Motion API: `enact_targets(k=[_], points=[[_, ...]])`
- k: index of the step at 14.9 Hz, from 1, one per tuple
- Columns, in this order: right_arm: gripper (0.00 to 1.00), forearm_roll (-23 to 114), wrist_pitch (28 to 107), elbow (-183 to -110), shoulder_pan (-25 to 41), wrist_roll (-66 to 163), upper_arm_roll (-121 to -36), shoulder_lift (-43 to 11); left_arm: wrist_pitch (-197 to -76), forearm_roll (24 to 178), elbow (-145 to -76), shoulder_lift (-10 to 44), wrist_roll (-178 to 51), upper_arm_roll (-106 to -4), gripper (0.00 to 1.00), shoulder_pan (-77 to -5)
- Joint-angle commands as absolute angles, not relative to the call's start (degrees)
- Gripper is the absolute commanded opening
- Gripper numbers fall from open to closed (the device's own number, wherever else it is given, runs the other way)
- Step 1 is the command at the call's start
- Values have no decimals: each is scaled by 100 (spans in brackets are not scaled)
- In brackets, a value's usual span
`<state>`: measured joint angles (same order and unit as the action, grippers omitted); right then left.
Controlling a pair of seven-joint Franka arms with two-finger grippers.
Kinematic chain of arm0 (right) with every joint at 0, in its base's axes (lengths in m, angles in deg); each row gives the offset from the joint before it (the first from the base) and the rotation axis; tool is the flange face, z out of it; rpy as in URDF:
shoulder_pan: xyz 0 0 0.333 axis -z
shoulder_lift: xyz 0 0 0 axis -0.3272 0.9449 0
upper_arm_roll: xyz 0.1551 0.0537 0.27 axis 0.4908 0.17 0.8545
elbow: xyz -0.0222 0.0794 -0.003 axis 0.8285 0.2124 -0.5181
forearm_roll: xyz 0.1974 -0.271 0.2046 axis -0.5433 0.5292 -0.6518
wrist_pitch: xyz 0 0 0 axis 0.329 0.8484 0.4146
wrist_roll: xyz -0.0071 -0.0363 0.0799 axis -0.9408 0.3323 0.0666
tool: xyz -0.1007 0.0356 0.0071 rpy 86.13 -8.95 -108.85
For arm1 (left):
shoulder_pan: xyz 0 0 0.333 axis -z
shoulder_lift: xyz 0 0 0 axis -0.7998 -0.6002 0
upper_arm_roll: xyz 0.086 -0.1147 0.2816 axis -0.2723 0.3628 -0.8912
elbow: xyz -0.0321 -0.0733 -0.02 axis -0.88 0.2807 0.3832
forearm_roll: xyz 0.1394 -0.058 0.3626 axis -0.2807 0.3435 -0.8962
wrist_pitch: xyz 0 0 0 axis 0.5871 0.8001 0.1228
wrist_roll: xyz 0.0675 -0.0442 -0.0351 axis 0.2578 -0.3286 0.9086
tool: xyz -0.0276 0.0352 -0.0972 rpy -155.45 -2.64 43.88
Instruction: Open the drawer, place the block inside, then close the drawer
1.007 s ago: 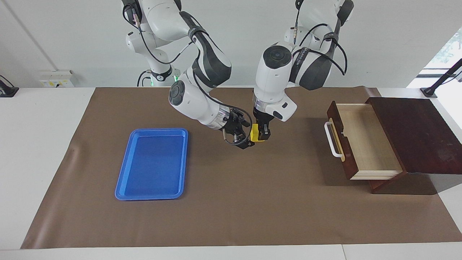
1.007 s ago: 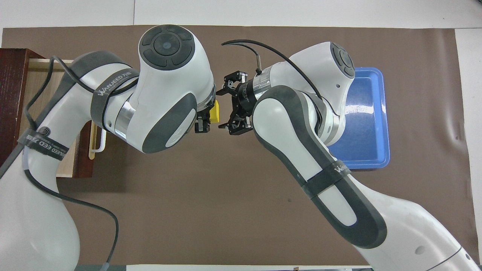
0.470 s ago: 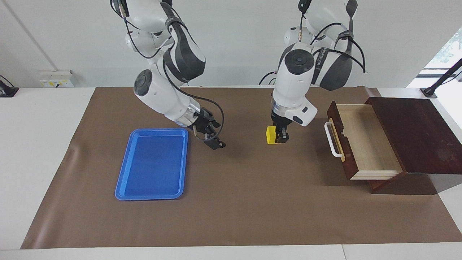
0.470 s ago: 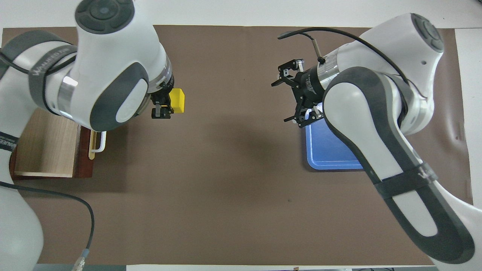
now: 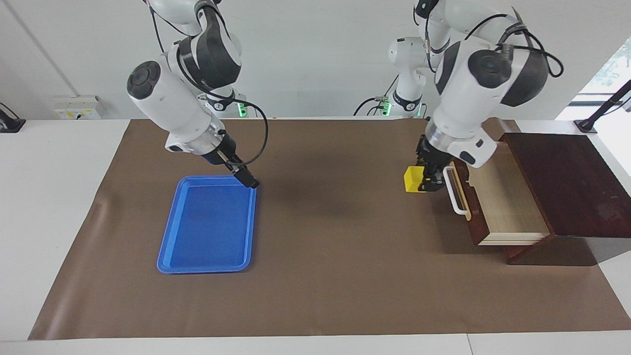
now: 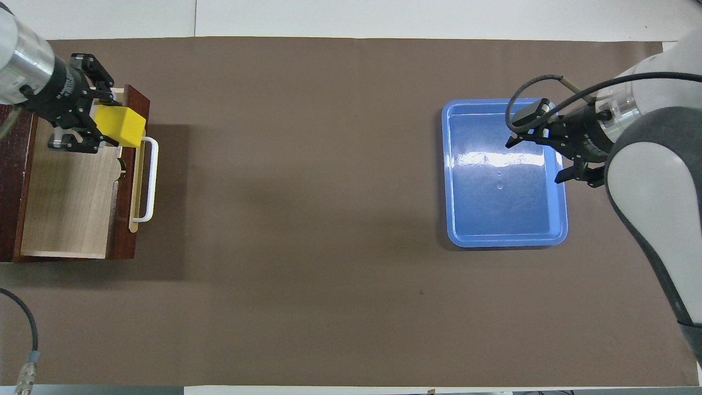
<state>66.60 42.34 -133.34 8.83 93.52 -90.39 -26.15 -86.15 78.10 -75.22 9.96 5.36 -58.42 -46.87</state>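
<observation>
With my left pincer (image 5: 423, 180) clamped on the block (image 5: 412, 179), I hold that yellow cube in the air just in front of the drawer (image 5: 498, 195) — in the overhead view it covers the front panel's corner by the white handle (image 6: 147, 178). Pulled out of its dark wooden box (image 5: 567, 185) at the left arm's end of the desk (image 5: 59, 197), the drawer shows a pale wood floor with nothing in it. My right pincer (image 5: 245, 176) hangs over the blue tray (image 5: 207, 227), toward the right arm's end of the brown mat (image 5: 325, 256) — its fingers stand wide apart and hold nothing.
</observation>
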Motion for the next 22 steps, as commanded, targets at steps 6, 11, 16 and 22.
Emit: enact_targets(k=[6,11,16,22], points=[[100,7720,3873,-13615,1373,5818,-8957,-3340,-9538,7960,-8612,1186,-823,-7160,0,-4573],[100,7711,3839,-13588,1409,5771,-8974,-3305,-10110,7960,-9351,1326,-376,-7161,0,-4547],[100,7729,3689,-13553,1488,5657,-8965,-3279,-10505,7960,-9861,1449,-31,-7073,0,-4520],[100,7729,3601,-13570,1479,5665,-8965,-3287,-10832,7960,-10240,1599,-84,-7081,0,-4520]])
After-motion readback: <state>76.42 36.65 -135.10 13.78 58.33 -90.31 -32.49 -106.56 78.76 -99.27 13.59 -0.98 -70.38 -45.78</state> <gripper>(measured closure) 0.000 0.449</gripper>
